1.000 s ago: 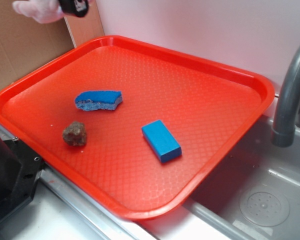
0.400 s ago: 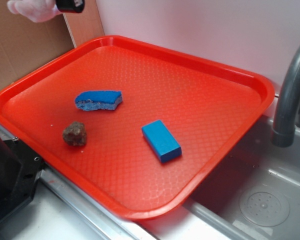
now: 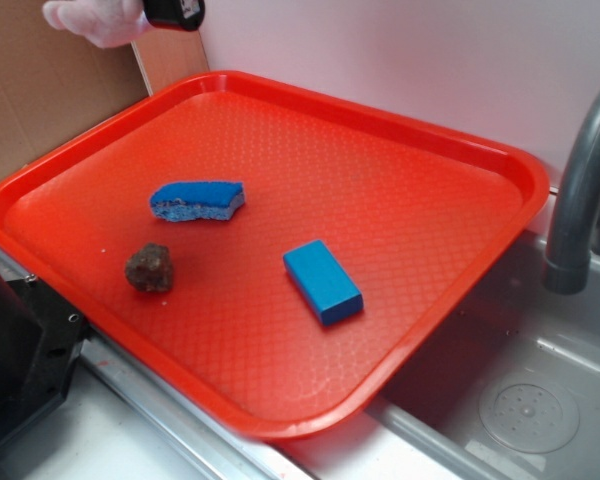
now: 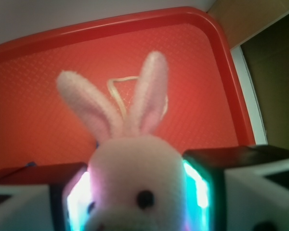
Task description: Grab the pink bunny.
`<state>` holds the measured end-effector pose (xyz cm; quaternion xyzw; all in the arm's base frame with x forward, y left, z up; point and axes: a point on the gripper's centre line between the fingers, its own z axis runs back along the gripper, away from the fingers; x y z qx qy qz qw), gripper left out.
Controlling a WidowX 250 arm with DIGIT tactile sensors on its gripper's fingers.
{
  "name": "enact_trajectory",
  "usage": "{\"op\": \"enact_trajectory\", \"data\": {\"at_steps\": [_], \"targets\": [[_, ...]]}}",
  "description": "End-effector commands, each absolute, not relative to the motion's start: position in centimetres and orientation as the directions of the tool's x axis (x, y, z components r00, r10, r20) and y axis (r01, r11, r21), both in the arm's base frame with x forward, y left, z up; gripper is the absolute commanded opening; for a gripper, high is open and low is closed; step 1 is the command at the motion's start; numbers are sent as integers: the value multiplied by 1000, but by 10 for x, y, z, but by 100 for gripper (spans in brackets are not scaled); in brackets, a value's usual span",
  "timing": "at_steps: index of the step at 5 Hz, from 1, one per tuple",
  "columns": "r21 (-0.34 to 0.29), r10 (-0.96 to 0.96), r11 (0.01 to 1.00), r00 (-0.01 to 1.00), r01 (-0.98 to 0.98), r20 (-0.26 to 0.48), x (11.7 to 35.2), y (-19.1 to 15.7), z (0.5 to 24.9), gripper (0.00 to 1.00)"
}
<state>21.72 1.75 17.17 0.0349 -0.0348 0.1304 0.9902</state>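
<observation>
1. Bunny [image 4: 132, 187] sits clamped between the two pads of the end effector [image 4: 135, 202]; the wrist view shows its head pinched on both sides, ears up, loop cord [image 4: 123, 91] dangling behind them.
2. In the exterior view the bunny [image 3: 95, 20] is up at the top left corner, held in the air by the end effector [image 3: 140, 15], near the tray's far left corner and well clear of the tray [image 3: 380, 180] floor.
3. The grab looks done, judging by the lift; the step in hand is just holding it secure.
4. Do it well: keep the squeeze steady, since plush compresses and can creep out if the pads relax.
5. The grip is on the head, with the body hidden below frame, so I cannot tell how deep the pads sit. Avoid fast swings that would let the soft toy swing loose.
6. Watch the cord: it hangs free and could snag if lowered near other items.
7. Sponge [image 3: 197, 200], blue block [image 3: 323, 281] and brown lump [image 3: 149, 268] lie on the tray, well apart from the bunny; no need to go near them.
8. Faucet [image 3: 580, 190] at right is far off, no collision risk where the arm is now.
</observation>
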Motion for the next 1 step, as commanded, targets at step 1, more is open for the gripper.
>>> {"op": "enact_trajectory", "data": {"at_steps": [1], "targets": [[49, 261, 962, 955, -269, 138, 216, -4, 182, 0]]}}
